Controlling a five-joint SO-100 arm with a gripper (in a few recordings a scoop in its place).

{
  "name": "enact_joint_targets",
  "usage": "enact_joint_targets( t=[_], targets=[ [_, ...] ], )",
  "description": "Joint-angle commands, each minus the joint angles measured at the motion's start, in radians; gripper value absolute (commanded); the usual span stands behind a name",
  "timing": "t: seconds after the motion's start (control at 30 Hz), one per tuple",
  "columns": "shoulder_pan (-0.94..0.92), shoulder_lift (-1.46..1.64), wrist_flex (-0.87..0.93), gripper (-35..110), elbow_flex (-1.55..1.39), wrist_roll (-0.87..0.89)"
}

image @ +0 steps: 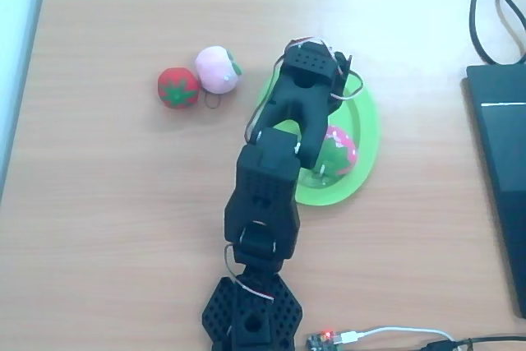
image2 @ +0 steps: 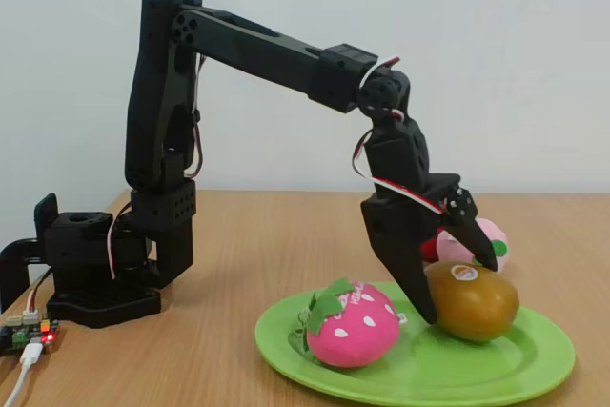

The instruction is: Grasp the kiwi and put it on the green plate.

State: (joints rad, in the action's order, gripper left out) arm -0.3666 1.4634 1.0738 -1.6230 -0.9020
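Already the kiwi [image2: 472, 301] rests on the green plate [image2: 534, 369], beside a pink plush strawberry [image2: 354, 322]. Gripper [image2: 457, 288] fingers straddle it, slightly spread, seemingly releasing; next comes lifting straight up without dragging it.

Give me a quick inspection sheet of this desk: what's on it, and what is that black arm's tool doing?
Surface: wooden table, no spills seen.
Job's things: kiwi lies on the green plate.
Clutter: pink strawberry toy also on the plate; red tomato toy and pink peach toy touching each other on the table beside the plate.
Tool: tool open, fingers straddling the kiwi.
Cables: white cable at the arm's base; black cables at the far right in the overhead view.
Surroundings: dark flat device, plain white wall.
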Motion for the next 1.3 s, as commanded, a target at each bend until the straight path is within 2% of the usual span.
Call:
enact_joint_targets(
  t=[0.0,0.27,0.4,0.57,0.9,1.13,1.27],
  targets=[
    [-0.018,0.063,0.025,45,-0.025,-0.017],
    [-0.015,0.15,0.086,48,-0.034,-0.015],
    [0.003,0.219,0.104,47,-0.034,0.041],
    [0.06,0.327,0.146,33,-0.037,0.153],
    [0.201,0.597,0.163,-7,-0.133,0.282],
    [0.291,0.799,0.158,-8,-0.347,0.394],
    [0.316,0.939,0.067,-8,-0.554,0.509]
  ],
)
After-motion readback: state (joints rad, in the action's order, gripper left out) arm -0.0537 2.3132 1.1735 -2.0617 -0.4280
